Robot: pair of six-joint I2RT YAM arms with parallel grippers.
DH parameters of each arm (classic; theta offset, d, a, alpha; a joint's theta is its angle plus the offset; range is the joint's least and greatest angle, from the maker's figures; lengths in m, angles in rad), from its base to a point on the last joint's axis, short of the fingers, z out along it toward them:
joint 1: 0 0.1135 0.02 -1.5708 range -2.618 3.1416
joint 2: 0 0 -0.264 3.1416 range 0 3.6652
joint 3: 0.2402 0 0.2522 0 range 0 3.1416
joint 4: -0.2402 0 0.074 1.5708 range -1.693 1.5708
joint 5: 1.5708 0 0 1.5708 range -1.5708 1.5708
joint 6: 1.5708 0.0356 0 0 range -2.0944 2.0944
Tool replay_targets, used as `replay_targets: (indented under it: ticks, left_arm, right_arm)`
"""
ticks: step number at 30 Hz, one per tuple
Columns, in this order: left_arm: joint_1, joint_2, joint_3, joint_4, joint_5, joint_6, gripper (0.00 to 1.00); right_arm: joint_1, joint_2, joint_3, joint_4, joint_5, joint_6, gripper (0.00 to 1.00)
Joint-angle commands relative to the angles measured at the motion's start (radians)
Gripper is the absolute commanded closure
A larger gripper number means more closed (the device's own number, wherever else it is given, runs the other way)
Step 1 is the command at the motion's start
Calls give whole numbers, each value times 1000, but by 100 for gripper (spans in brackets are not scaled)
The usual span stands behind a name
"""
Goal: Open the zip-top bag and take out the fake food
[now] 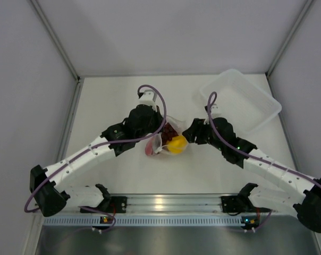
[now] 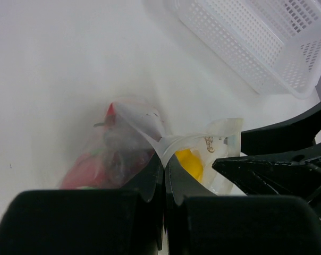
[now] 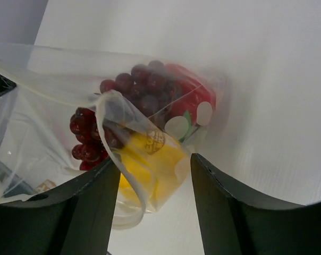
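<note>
White table [image 1: 112,172] | left claw [image 2: 164,159] pinching zip-top bag [image 2: 134,119] | right claw [image 3: 155,159] agape, straddling bag

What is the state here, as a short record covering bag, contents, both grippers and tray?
zip-top bag: crumpled, between the two grippers
fake food: grape bunch, yellow pepper and red piece, all inside the bag
left gripper: shut on the bag's edge
right gripper: open, jaws apart with the bag's yellow end between them
tray: white, far right of the table, apart from the bag
task: food not yet removed
</note>
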Motion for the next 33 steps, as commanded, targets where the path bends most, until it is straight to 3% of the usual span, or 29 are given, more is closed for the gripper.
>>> replay_targets:
  ticks: [1,6,8,9,14,18,24,29,33]
  left_arm:
    - [-1,-37,-3,104,-59,-61,100]
    - [-1,-56,-41,141,-107,-111,100]
    - [-3,-51,-57,187,-92,-125,100]
    - [-3,-47,-64,198,-89,-125,100]
    - [-4,-11,-69,212,-121,-133,100]
    - [-4,-16,-94,210,-214,-98,100]
    - [-4,-80,-167,209,-362,-110,100]
    - [-4,-102,-157,210,-319,-119,100]
    - [-4,-70,-138,227,-221,-144,100]
  right_arm:
    - [8,-6,-60,164,-13,23,45]
    - [14,37,-123,224,-83,89,55]
    - [28,46,-145,240,-79,116,64]
    - [32,46,-149,243,-79,121,76]
    - [36,28,-111,127,-27,75,98]
    - [-33,0,-89,-5,-23,11,100]
    - [-288,-102,-122,-136,-36,-71,100]
    - [-357,-103,-44,-205,-83,-153,100]
    - [-357,-57,-1,-207,-253,-187,100]
